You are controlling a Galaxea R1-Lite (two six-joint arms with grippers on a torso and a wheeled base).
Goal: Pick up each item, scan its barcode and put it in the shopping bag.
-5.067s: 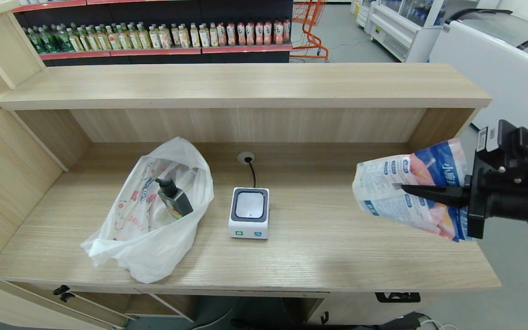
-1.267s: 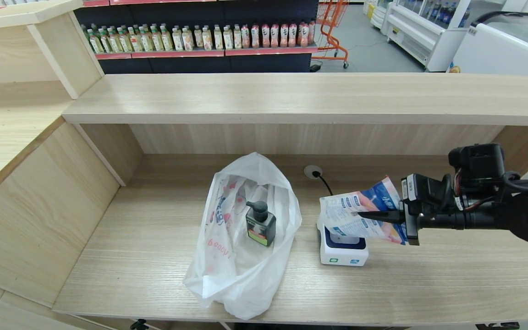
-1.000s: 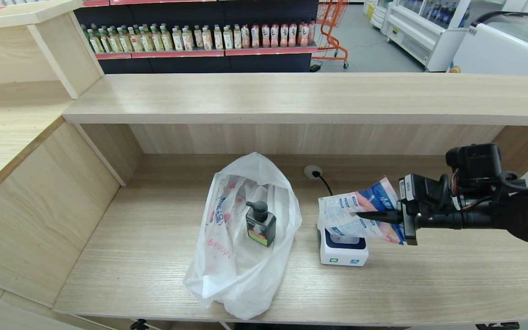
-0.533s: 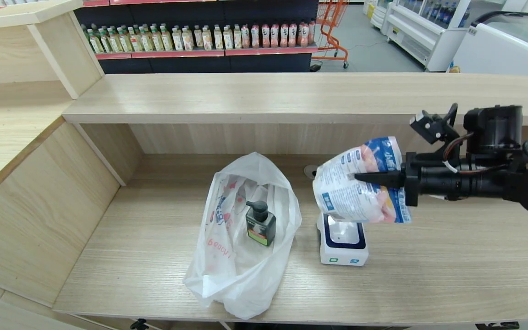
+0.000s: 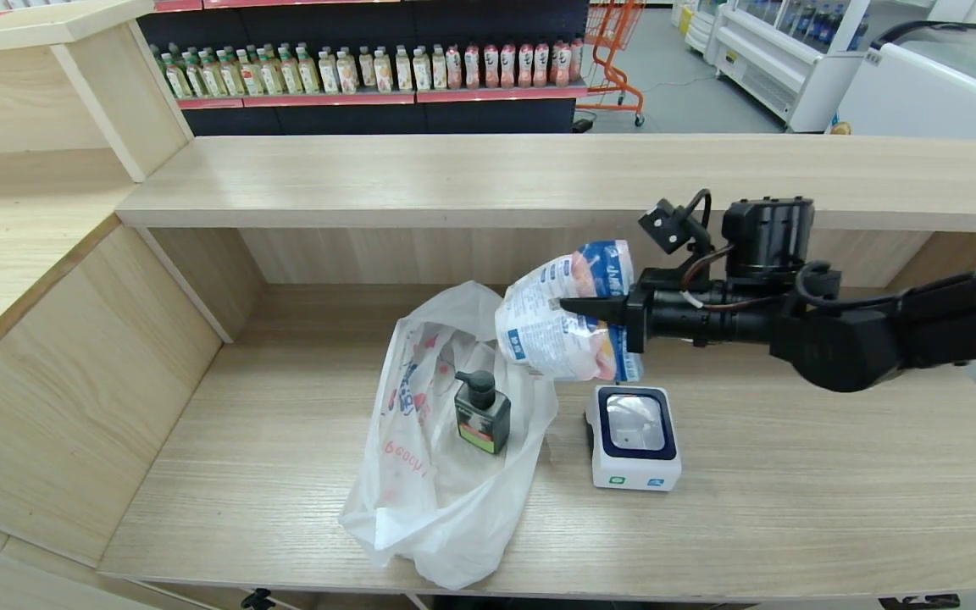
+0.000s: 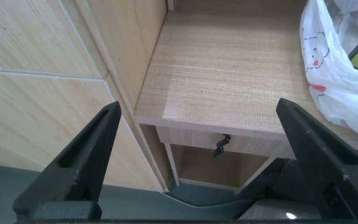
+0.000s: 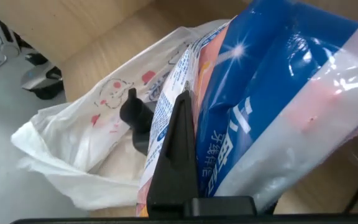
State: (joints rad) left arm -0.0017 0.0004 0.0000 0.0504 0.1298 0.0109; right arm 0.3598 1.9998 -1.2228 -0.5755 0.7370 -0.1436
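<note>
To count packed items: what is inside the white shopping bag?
One dark pump bottle stands inside the shopping bag. The bag's crumpled plastic covers its bottom, so anything lower is hidden. The right gripper holds the packet outside.

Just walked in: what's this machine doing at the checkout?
It is bagging shopping at a counter. The right gripper is shut on a packet, held in the air between the scanner and the open bag, close to the bag's right side. A pump bottle is already in the bag. The left gripper is open and empty, raised by the counter's front left edge.
</note>
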